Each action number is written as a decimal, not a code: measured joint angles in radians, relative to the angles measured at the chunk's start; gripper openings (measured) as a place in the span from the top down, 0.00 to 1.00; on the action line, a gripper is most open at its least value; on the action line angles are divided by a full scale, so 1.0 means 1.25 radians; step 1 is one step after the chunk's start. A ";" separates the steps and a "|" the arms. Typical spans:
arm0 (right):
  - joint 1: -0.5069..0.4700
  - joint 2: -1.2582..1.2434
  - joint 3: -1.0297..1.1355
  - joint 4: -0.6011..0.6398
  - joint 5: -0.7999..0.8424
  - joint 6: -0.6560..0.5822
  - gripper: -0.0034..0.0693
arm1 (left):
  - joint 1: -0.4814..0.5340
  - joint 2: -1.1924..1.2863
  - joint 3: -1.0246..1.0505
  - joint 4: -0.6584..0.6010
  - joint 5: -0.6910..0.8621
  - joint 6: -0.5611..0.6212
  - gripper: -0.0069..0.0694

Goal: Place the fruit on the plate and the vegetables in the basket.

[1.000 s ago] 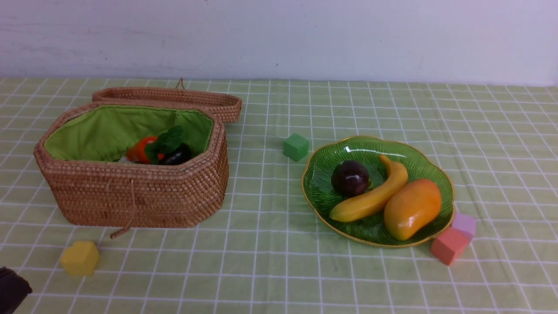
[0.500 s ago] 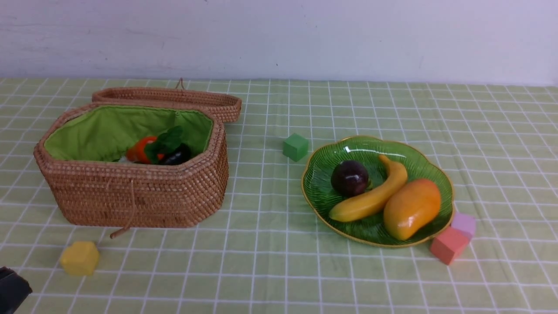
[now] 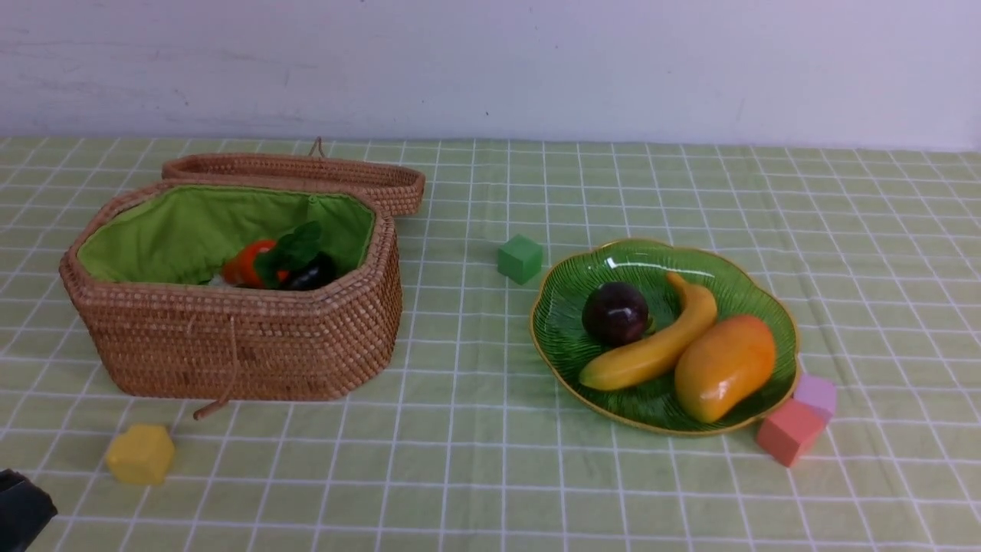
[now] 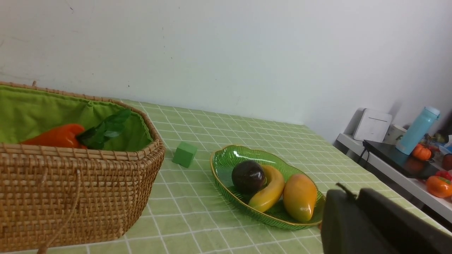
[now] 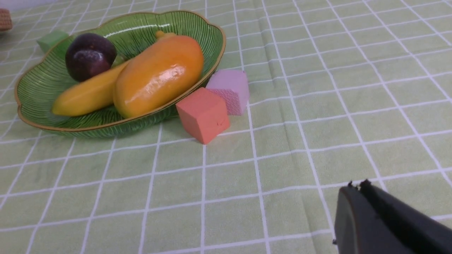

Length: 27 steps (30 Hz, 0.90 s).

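The green leaf-shaped plate holds the fruit: a banana, a mango and a round dark purple fruit. To the left stands the woven basket with its lid folded back. An orange-red bell pepper and a dark eggplant lie inside it on the green lining. My left gripper is shut and empty, high above the near left corner. My right gripper is shut and empty above the cloth, to the near right of the plate.
A green block sits between basket and plate. A yellow block lies in front of the basket. A salmon block and a lilac block touch the plate's near right rim. A side shelf with clutter stands beyond the table's right edge.
The dark tip of my left gripper has stayed at the front view's lower left corner. Only my right gripper has moved.
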 joint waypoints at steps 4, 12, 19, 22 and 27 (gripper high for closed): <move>0.000 0.000 0.000 0.000 0.000 0.001 0.93 | 0.000 0.000 0.000 0.000 0.000 0.000 0.84; 0.000 0.000 0.000 0.000 -0.001 0.003 0.92 | 0.000 0.000 0.000 0.000 0.000 0.000 0.83; 0.000 0.000 0.000 0.000 -0.001 0.003 0.92 | 0.024 0.000 0.031 0.011 -0.019 0.030 0.84; -0.001 0.000 0.000 0.000 -0.001 0.003 0.91 | 0.120 -0.001 0.070 -0.019 -0.026 0.072 0.88; -0.003 0.000 0.000 0.000 -0.001 0.003 0.90 | 0.297 -0.025 0.159 -0.103 -0.040 0.159 0.93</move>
